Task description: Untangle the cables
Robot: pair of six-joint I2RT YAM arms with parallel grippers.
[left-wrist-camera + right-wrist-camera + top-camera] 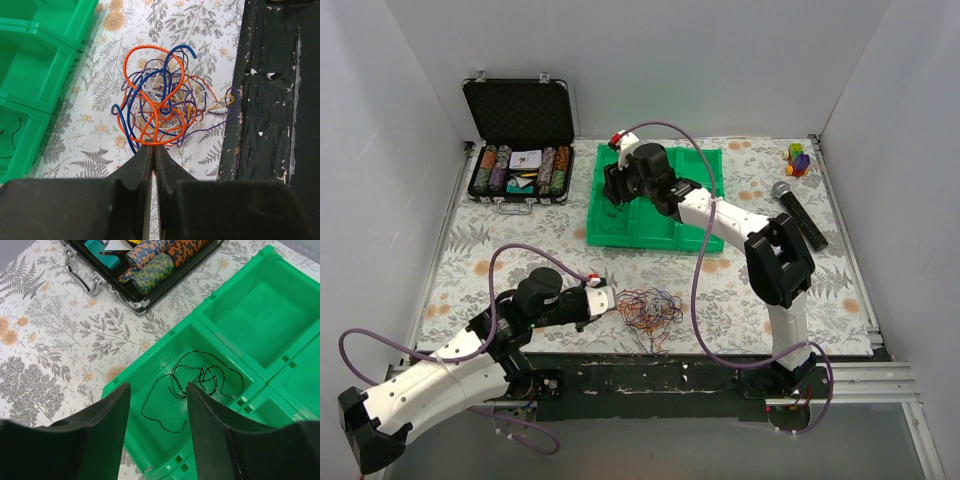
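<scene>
Barely begun. Counts just 1 dark cable (pixel 192 382) sorted into a near-left green tray (pixel 200 322) compartment, beneath the released, spread right gripper (pixel 158 390). Leaves the colourful tangle (pixel 167 97) bunched near the table's near edge, with the left gripper (pixel 153 147) clenched, seemingly pinching an orange loop (pixel 150 120).

Bright, even light; soft shadows, sharp focus.
</scene>
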